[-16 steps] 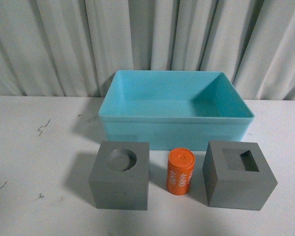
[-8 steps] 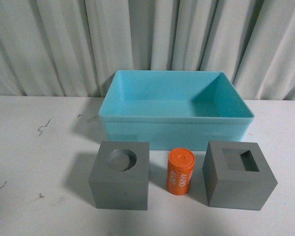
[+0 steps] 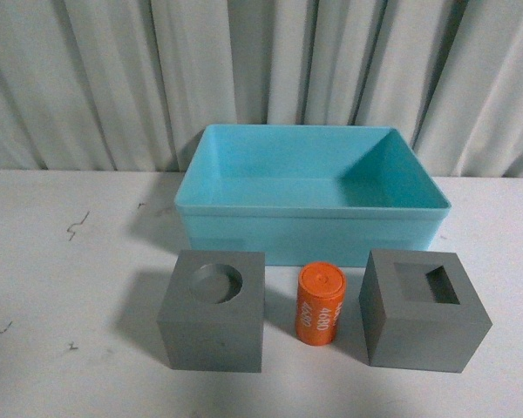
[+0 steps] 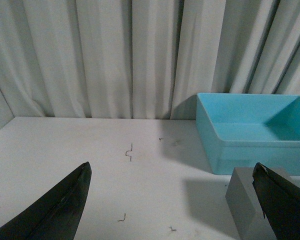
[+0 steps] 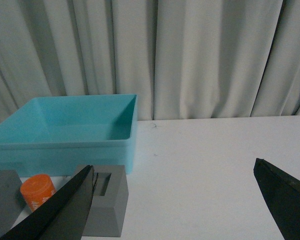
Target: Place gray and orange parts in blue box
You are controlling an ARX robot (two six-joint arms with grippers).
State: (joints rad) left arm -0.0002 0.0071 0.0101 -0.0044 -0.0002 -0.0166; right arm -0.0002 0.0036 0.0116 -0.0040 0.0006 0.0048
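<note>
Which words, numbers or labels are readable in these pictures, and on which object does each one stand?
"4680": white digits on the side of the orange cylinder, in two rows running sideways; slightly blurred, so this reading is not certain.
In the right wrist view the print on this cylinder is too small to read.
No text shows on the blue box, the gray cube with the round recess or the gray cube with the square recess.
</note>
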